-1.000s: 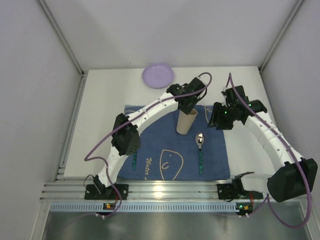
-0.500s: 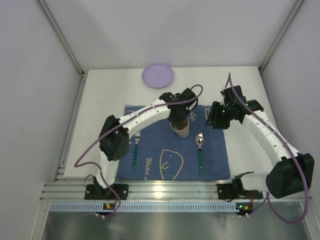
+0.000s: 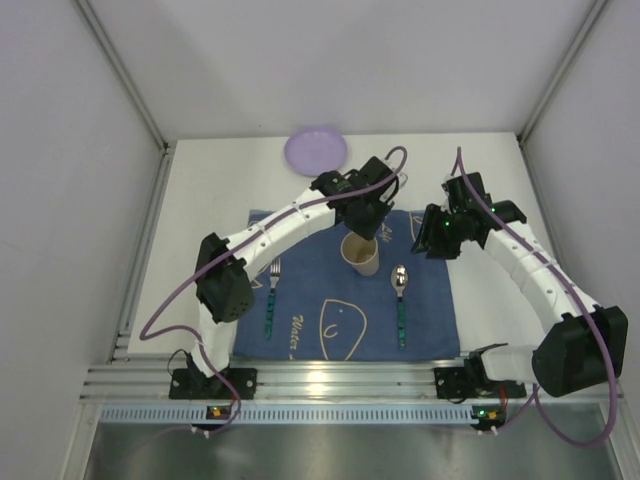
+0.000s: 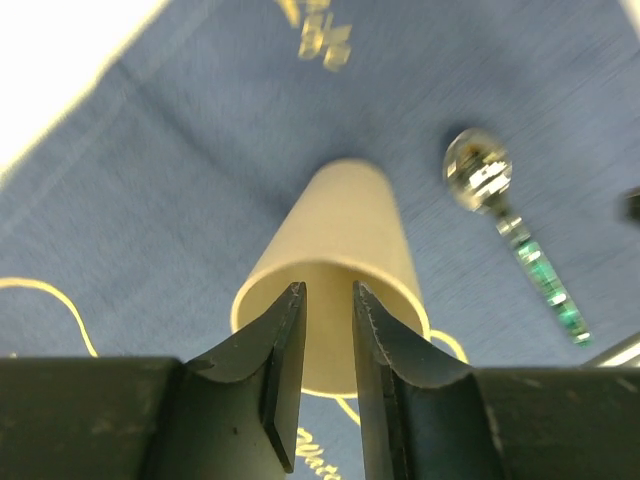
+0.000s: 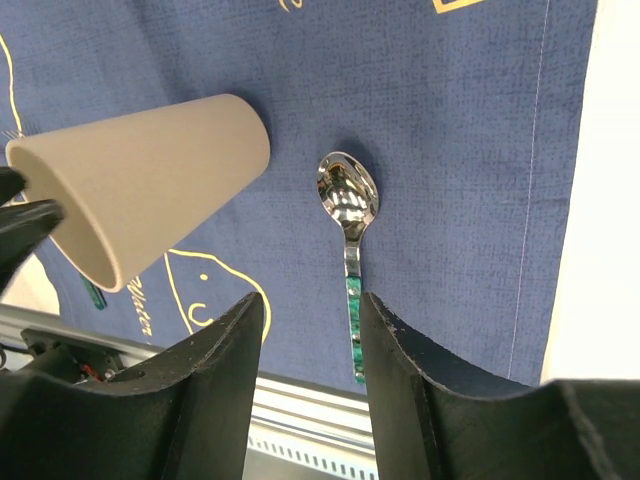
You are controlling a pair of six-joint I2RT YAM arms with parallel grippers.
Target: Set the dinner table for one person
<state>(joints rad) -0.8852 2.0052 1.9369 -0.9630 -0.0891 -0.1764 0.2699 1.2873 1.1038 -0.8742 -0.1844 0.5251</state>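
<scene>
The cup stands upright on the mat, just beside the spoon, where a drink belongs. The left fingers hover over its rim, narrowly parted and apparently released. The right fingers gape empty nearby. The desk underlies everything, and the plate waits at its far edge.

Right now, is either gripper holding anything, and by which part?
The right gripper holds nothing. The left gripper sits nearly shut at the rim of the cup; it grips nothing.
</scene>
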